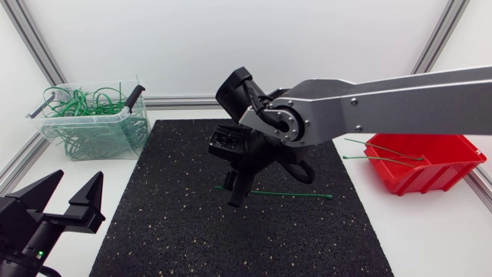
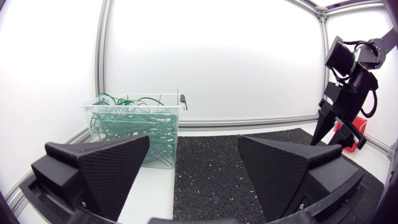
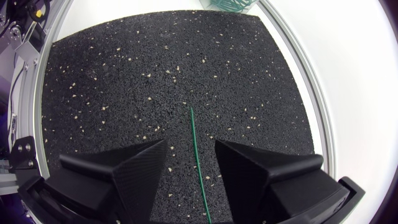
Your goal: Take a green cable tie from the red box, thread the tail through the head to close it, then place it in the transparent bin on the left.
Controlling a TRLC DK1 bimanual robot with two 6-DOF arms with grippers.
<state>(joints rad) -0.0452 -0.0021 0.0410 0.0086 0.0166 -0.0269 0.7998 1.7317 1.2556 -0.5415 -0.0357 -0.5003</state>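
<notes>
A straight green cable tie (image 1: 292, 194) lies flat on the black mat (image 1: 177, 231), unthreaded. My right gripper (image 1: 234, 198) points down over its left end. In the right wrist view the cable tie (image 3: 194, 134) runs on the mat between the fingers of my right gripper (image 3: 191, 144), which stand apart and open without touching it. The red box (image 1: 430, 169) sits at the right with a few ties sticking out. The transparent bin (image 1: 92, 127), full of green ties, stands at the back left. My left gripper (image 1: 73, 196) rests open and empty at the front left.
The left wrist view looks across the mat (image 2: 217, 174) to the bin (image 2: 137, 127), with my right arm's gripper (image 2: 329, 134) and the red box (image 2: 349, 134) behind it. An aluminium frame rail (image 1: 19, 165) borders the table.
</notes>
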